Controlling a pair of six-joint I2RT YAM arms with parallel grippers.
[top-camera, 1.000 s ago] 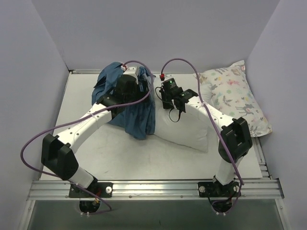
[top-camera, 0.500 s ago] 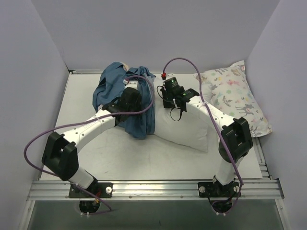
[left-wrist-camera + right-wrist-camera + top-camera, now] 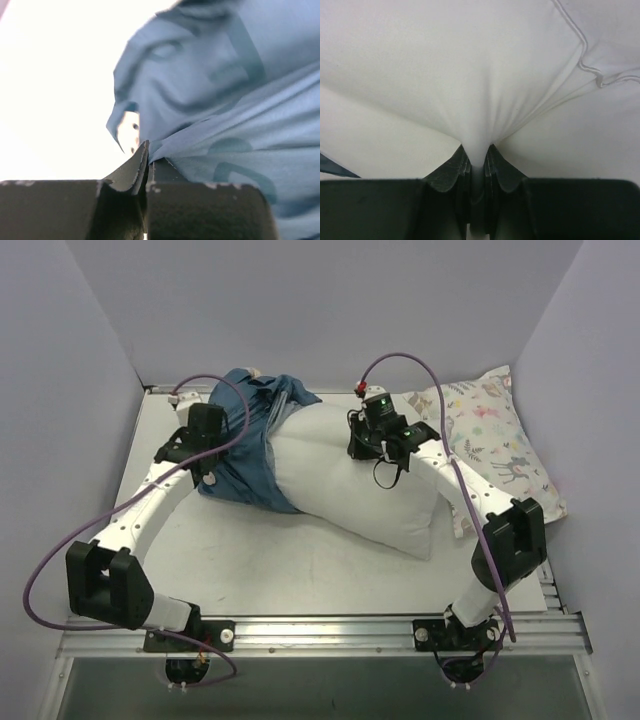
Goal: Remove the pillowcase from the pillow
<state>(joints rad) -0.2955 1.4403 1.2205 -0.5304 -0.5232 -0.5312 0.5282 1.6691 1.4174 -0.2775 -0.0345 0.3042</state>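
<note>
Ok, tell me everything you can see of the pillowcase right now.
The pillowcase is soft blue fabric with faint darker print, crumpled and wrinkled. It covers only the left end of the white pillow, bunched toward the back. The left pincer is shut on its edge, the cloth taut from there.

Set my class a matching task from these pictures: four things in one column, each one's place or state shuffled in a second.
1 left hand
2 right hand
3 patterned pillow
4 pillowcase

a shut on plain pillow
b lying far right, untouched
c shut on the pillowcase
d bunched at plain pillow's left end

Pairs: 1-c, 2-a, 3-b, 4-d
</note>
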